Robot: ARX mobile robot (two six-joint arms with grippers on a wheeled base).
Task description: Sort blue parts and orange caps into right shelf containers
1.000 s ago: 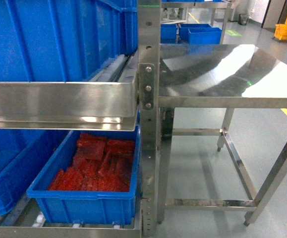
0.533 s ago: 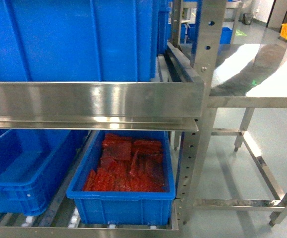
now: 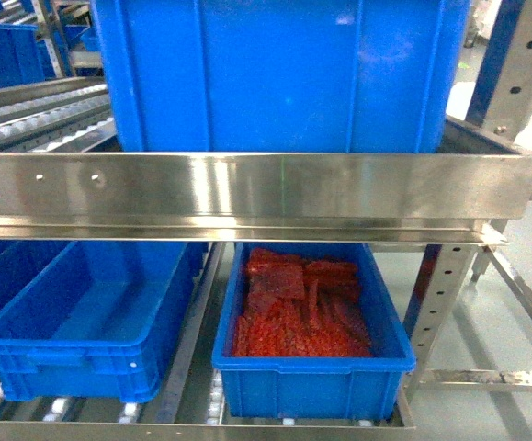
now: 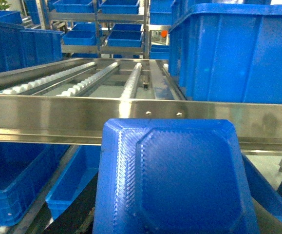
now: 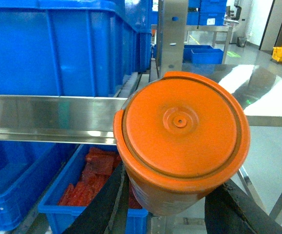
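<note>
Both arms were loaded, nothing deposited yet as far as the frames showed. Right gripper (image 5: 167, 195) was clamped around an orange cap (image 5: 182, 139), filling the centre of the right wrist view: round, smooth moulded plastic, raised rim, small centre dimple, dark fingers (image 5: 106, 204) on both sides of its body. Left wrist view was mostly blocked at lower centre by a blue part (image 4: 177, 178): flat-faced, octagonal recessed panel, fine ribbed texture like a 3D print. Left gripper was closed on the part, which sat right at the camera. Head view faced the shelf: brushed stainless rail (image 3: 247, 188) across the middle, large blue crate (image 3: 279, 73) above it, lower level on roller tracks with an empty blue bin (image 3: 91, 317) at lower left and a bin of red parts (image 3: 307, 317) at lower centre. My read: still in the approach, both drops remained. Which containers count as targets wasn't clear.
</note>
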